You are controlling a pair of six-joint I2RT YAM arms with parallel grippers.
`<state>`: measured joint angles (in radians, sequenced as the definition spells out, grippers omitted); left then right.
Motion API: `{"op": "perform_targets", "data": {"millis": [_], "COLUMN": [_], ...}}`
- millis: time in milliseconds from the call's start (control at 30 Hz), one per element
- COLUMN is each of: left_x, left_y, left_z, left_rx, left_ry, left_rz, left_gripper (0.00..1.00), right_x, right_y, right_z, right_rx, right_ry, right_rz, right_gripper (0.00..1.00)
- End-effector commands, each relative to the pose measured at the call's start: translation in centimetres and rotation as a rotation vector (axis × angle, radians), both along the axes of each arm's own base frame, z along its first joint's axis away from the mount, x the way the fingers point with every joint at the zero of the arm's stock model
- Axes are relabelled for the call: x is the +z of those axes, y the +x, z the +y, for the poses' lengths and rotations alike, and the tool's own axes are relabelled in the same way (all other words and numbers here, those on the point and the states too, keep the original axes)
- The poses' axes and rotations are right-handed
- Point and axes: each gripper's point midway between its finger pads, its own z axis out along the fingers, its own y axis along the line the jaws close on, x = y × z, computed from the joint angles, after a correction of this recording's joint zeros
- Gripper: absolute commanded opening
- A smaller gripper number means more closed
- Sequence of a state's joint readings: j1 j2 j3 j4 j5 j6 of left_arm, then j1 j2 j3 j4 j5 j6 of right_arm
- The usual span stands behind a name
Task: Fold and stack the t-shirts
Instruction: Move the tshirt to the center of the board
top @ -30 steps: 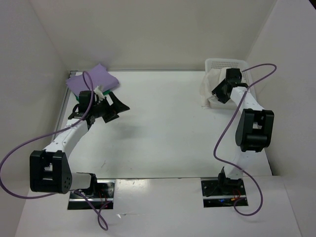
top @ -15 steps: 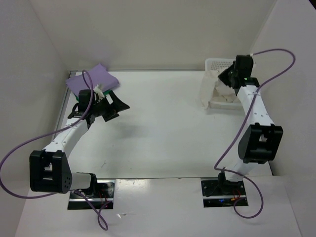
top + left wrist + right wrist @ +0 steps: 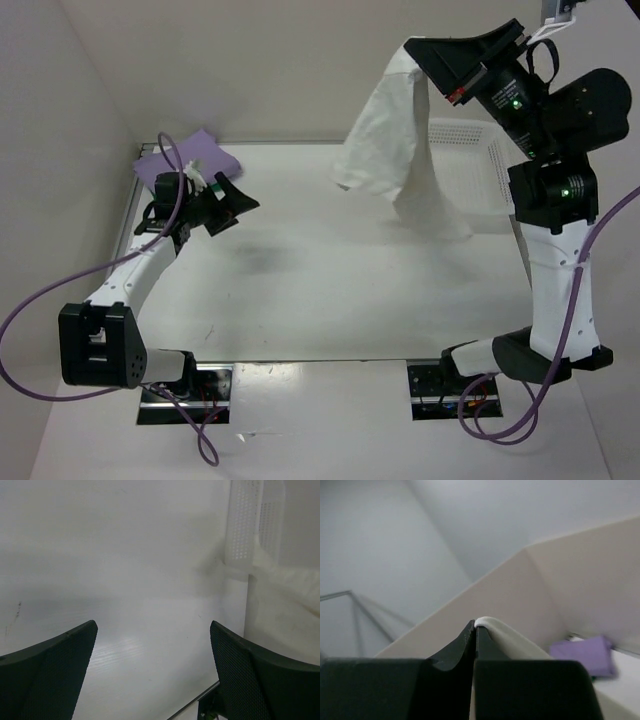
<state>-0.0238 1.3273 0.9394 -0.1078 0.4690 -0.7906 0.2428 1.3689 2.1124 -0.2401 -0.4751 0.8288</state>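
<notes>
Holding the cream-white shirt (image 3: 385,150) by a pinched fold in the right hand (image 3: 418,58), fingers pressed together on the cloth, high above the far right of the counter (image 3: 330,290), with the fabric draping down in front of the white perforated basket (image 3: 475,160); impossible to tell whether its lower end touches the counter. Hovering with the left hand (image 3: 240,210) low over the far left, fingers (image 3: 50,670) spread apart and gripping nothing, just beside the folded lavender-purple shirt (image 3: 190,160) lying in the far-left corner.
</notes>
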Motion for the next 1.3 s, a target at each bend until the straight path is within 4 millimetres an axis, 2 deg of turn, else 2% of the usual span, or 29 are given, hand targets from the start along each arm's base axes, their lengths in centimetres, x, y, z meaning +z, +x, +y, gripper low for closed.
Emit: {"op": "perform_targets", "data": {"millis": [0,100,200,233,300,333,367,433,500,567,600,633,667,700,733,767,800,833,867,900,933,967,1000,1033,1067,1133,1167,1233,1267], "left_x": [1.5,0.9,0.5,0.6,0.9,1.0,1.0,0.9,0.9,1.0,1.2,1.2,1.3,1.6,1.8,2.0,2.0,1.7,1.7,1.4,0.7,-0.1,-0.9,-1.5,-2.4,-3.7,-4.3,-5.1,-6.3], "left_y": [1.6,1.9,2.2,2.6,2.6,2.7,2.7,2.8,2.9,3.0,3.4,3.5,3.5,3.4,3.4,3.4,3.3,2.7,2.3,1.7,0.7,0.1,-0.7,-1.4,-2.7,-4.9,-6.1,-7.7,-7.9], "left_z": [1.8,2.6,3.5,4.0,4.4,4.5,4.6,4.8,5.1,5.4,5.5,5.6,5.6,4.8,4.5,4.0,3.3,1.6,0.7,-0.4,-2.3,-3.2,-4.0,-4.7,-6.1,-7.1,-8.5,-9.8,-10.0], "left_rx": [0.076,0.104,0.128,0.138,0.143,0.151,0.145,0.142,0.143,0.144,0.131,0.124,0.116,0.075,0.061,0.042,0.013,-0.050,-0.080,-0.120,-0.195,-0.232,-0.265,-0.285,-0.334,-0.389,-0.445,-0.498,-0.489], "left_ry": [-0.017,-0.025,-0.024,-0.024,-0.016,-0.011,-0.002,0.022,0.053,0.077,0.100,0.110,0.123,0.153,0.179,0.200,0.213,0.238,0.255,0.266,0.286,0.295,0.303,0.310,0.312,0.322,0.330,0.365,0.426], "left_rz": [-0.035,-0.020,-0.008,-0.011,-0.014,-0.014,-0.020,-0.031,-0.041,-0.048,-0.067,-0.065,-0.068,-0.089,-0.101,-0.111,-0.121,-0.134,-0.133,-0.127,-0.112,-0.091,-0.072,-0.056,-0.034,-0.012,-0.011,0.002,0.021], "left_gripper": [1.00,1.00,1.00,1.00,1.00,1.00,1.00,1.00,1.00,1.00,1.00,1.00,1.00,1.00,1.00,1.00,1.00,1.00,1.00,1.00,1.00,1.00,1.00,1.00,1.00,1.00,0.96,0.94,1.00], "right_x": [3.9,5.4,4.5,3.5,0.1,-2.0,-6.4,-11.3,-19.2,-24.3,-28.7,-30.6,-30.8,-33.0,-34.1,-34.9,-35.1,-34.0,-35.2,-35.1,-35.7,-36.4,-37.2,-38.6,-40.2,-42.1,-44.6,-45.6,-47.3], "right_y": [-5.4,-7.7,-6.5,-5.0,-1.3,0.5,3.8,6.9,12.4,16.0,19.2,20.7,21.9,22.5,23.5,23.4,23.2,22.7,22.3,22.0,21.4,20.5,19.8,19.0,17.9,16.5,15.5,14.0,13.1], "right_z": [2.3,3.6,4.9,5.5,6.5,7.2,8.3,9.4,10.2,10.3,10.2,9.9,9.4,8.6,7.8,7.1,6.4,5.3,4.6,4.2,3.7,3.4,3.4,3.2,2.8,2.4,1.9,1.3,1.0], "right_rx": [0.247,0.349,0.384,0.384,0.348,0.342,0.329,0.314,0.217,0.166,0.128,0.096,0.061,0.025,-0.043,-0.086,-0.122,-0.182,-0.210,-0.232,-0.244,-0.243,-0.232,-0.230,-0.229,-0.227,-0.235,-0.244,-0.243], "right_ry": [0.028,0.045,0.046,0.040,0.013,-0.005,-0.032,-0.079,-0.116,-0.171,-0.187,-0.208,-0.214,-0.240,-0.253,-0.272,-0.279,-0.276,-0.300,-0.298,-0.323,-0.331,-0.343,-0.363,-0.386,-0.404,-0.428,-0.433,-0.448], "right_rz": [-0.136,-0.178,-0.135,-0.099,-0.011,0.039,0.153,0.238,0.399,0.488,0.581,0.617,0.632,0.706,0.726,0.739,0.740,0.716,0.731,0.730,0.749,0.766,0.792,0.834,0.862,0.902,0.954,0.985,1.016], "right_gripper": [0.00,0.00,0.00,0.00,0.00,0.00,0.00,0.00,0.00,0.00,0.00,0.00,0.00,0.06,0.10,0.17,0.32,0.40,0.46,0.50,0.52,0.52,0.50,0.36,0.29,0.12,0.03,0.01,0.01]}}
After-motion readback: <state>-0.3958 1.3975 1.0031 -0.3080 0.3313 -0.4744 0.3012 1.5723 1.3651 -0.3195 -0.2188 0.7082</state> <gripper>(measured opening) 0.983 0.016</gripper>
